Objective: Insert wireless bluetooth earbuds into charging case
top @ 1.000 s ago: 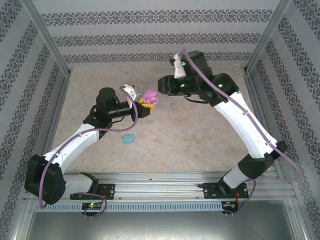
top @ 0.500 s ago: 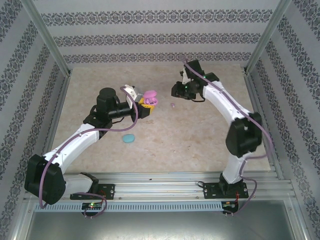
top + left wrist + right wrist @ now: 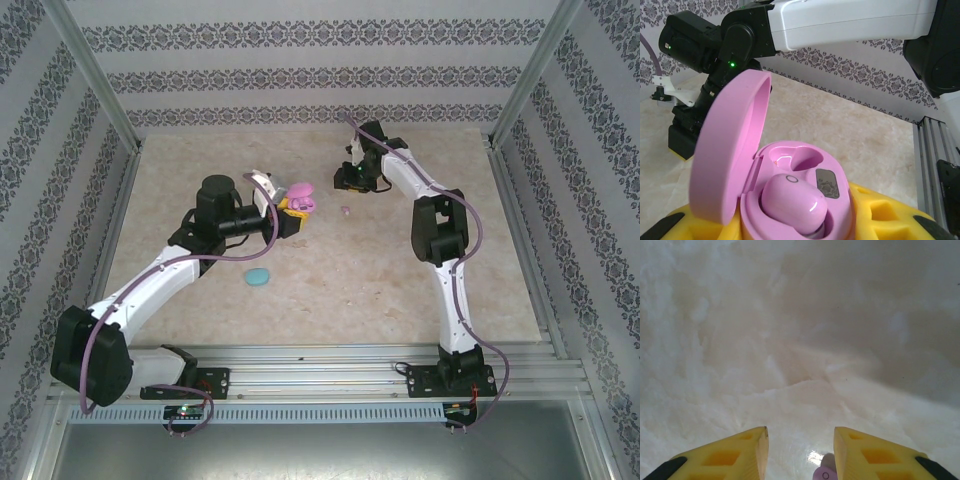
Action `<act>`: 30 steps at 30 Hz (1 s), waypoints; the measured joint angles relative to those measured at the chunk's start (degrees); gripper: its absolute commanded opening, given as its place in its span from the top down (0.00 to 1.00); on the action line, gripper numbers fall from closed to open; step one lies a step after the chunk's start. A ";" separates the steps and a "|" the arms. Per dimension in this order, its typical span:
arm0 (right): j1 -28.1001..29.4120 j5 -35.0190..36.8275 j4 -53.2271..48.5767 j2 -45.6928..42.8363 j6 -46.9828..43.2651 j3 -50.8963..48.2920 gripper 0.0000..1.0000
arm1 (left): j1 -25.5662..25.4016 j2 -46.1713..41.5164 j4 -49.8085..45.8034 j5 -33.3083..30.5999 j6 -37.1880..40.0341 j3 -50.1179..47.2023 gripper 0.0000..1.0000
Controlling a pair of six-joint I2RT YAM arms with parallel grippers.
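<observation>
Left gripper [image 3: 290, 210] has its yellow jaws pinched on the pink oval plastic charging case [image 3: 300, 193] and holds it up off the beige marbled tabletop [image 3: 400, 280]. From the left wrist camera, the left gripper [image 3: 790, 227] clamps the base of the pink oval plastic charging case [image 3: 732, 150]. The lid stands open, hinged up on the left. One glossy pink rounded earbud [image 3: 792, 202] is seated in the nearer socket, and the empty socket [image 3: 800, 160] sits just behind it.

Over to the right of that case, the right gripper [image 3: 348, 182] is low over the table, apart from the case. The second small pink rounded earbud [image 3: 346, 211] lies loose on the tabletop, just to the near side of that gripper.

From the right wrist camera, the right gripper [image 3: 800, 435] has its yellow jaws partly open over bare table. The loose pink earbud [image 3: 825, 472] sits at the bottom edge between them, closer to the right-hand finger. Whether that finger touches it, I can't tell.

Nearer the arm bases than the pink case and a little to its left, a cyan oval pebble-like case [image 3: 259, 277] rests shut on the table, well apart from both grippers.
</observation>
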 measured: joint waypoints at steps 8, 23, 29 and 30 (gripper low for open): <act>-0.04 -3.78 -1.14 0.48 -3.39 -3.41 0.63 | -0.02 1.79 -0.13 -0.02 0.00 0.57 0.87; 0.20 -4.57 5.66 -6.67 -4.48 -19.08 0.63 | -0.02 1.01 -0.15 -0.42 -0.02 0.63 0.87; 1.38 -2.82 7.13 -9.35 0.74 -23.21 0.58 | -0.02 0.09 -0.15 -0.44 -0.02 0.63 0.87; 1.38 -2.60 7.78 -9.84 2.08 -23.89 0.58 | -0.02 0.09 -0.15 -0.44 -0.02 0.63 0.87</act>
